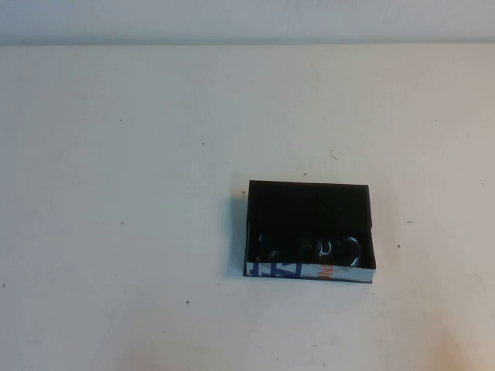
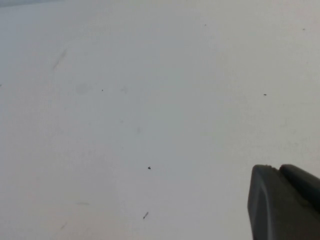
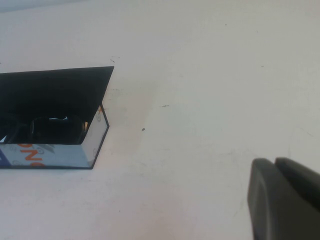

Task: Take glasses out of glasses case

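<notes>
One glasses case (image 1: 309,232) marked "ONO", glasses (image 1: 309,249) inside, left gripper (image 2: 285,202), right gripper (image 3: 285,197).

All I see besides the job items is the white desk (image 1: 116,154), plain and matte, filling nearly the whole high view. I count small dark specks (image 2: 149,168) scattered across it, plus a few faint grey scuffs (image 2: 59,59) in the left wrist view and a short thin mark (image 3: 164,105) in the right wrist view. Behind the desk's far edge I see a pale wall strip (image 1: 232,19).
</notes>
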